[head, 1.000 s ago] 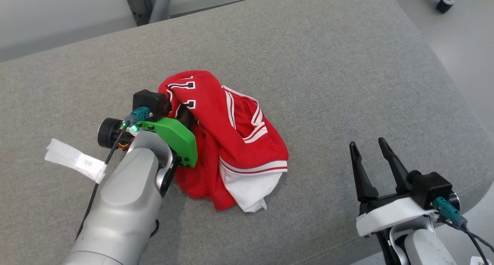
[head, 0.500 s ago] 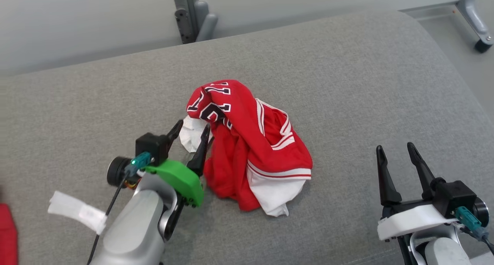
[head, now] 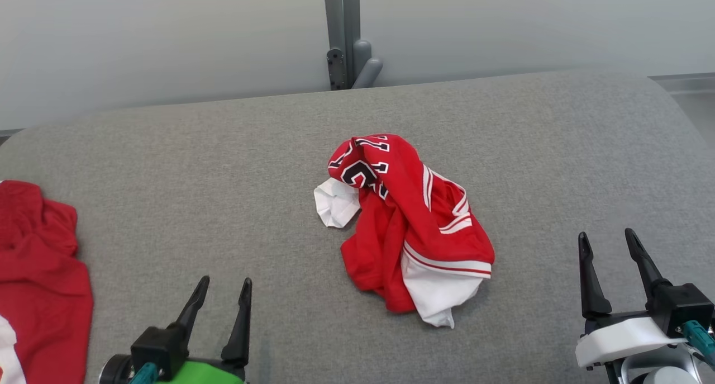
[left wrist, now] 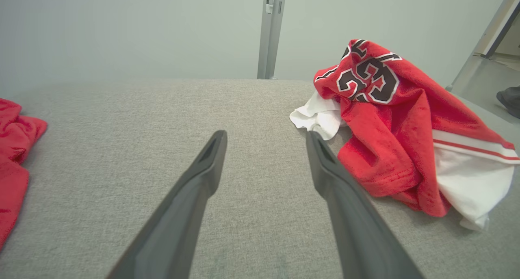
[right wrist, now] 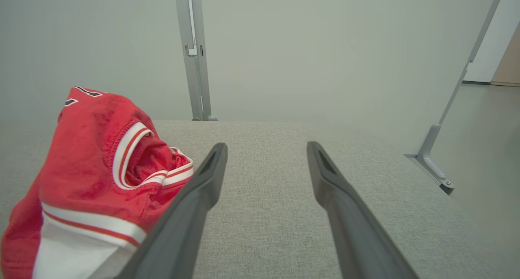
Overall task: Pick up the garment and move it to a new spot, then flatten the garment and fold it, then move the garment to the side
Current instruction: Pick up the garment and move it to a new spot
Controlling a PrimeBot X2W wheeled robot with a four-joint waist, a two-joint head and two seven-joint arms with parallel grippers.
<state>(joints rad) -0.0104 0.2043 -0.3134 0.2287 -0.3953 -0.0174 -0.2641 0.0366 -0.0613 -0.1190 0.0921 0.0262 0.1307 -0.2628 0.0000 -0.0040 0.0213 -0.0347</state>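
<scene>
So the garment (head: pixel 410 227) was just sitting in a crumpled heap pretty much in the middle of the grey padded surface (head: pixel 223 166). It was mostly red with white stripes, with black-and-white numbers on the top fold and white fabric poking out at its left side and its near end. Neither arm had hold of it. The left gripper (head: pixel 225 282) was down at the lower left of the head view, fingers spread wide with nothing between them, well apart from the heap. The right gripper (head: pixel 607 236) was at the lower right, also wide and empty, with the heap off to its left. Another red cloth (head: pixel 39 255) lay bunched at the far left edge of the surface, well apart from the garment. A metal post (head: pixel 341 37) stood behind the far edge, against a pale wall (head: pixel 167 37).
</scene>
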